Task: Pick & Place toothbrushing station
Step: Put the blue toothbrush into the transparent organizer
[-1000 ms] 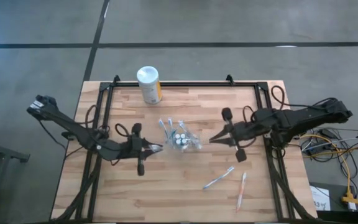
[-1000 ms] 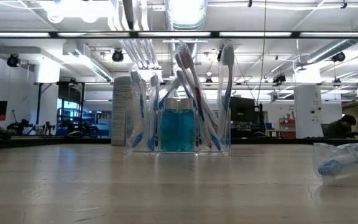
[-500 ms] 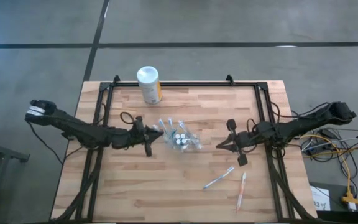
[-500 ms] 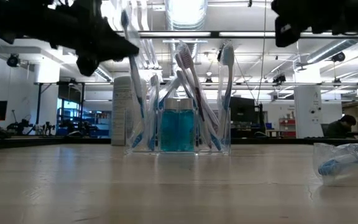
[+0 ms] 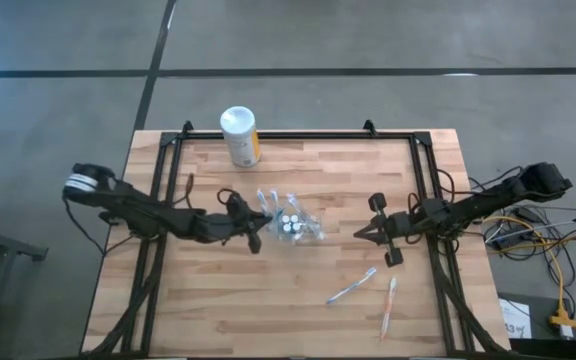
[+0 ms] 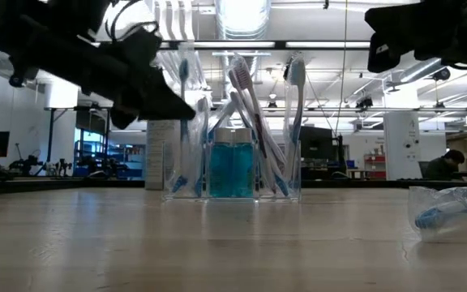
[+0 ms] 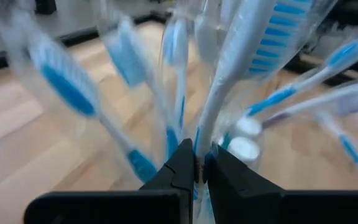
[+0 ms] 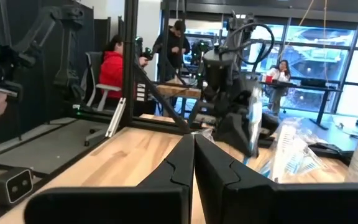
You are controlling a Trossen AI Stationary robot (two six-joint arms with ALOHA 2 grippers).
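Note:
A clear plastic cup [image 5: 293, 226] stands mid-table with several white and light-blue toothbrushes and teal tubes [image 6: 232, 166] with white caps upright in it. My left gripper [image 5: 261, 228] is at the cup's left side, shut on a white and blue toothbrush [image 6: 183, 89]. It also shows in the low view [image 6: 186, 109] and its wrist view [image 7: 199, 154]. My right gripper [image 5: 359, 234] is shut and empty, above the table to the right of the cup, and shows in its wrist view [image 8: 193, 138]. My left gripper pinches the toothbrush's white handle [image 7: 205, 140] between its two fingers, about midway along it. The fingers come level from the table's left and lie across the handle. The brush stands nearly upright, head up, its lower end [image 6: 180, 180] down inside the cup.
A white canister with a yellow label [image 5: 239, 137] stands at the table's far edge. Two wrapped toothbrushes [image 5: 353, 287] [image 5: 388, 305] lie near the front right; one shows in the low view [image 6: 452, 209]. People sit in the room behind the table [image 8: 114, 62].
My left gripper has carried the toothbrush toward the cup and then down, so the brush has sunk among the others in the cup. My right gripper has drawn back toward the table's right edge.

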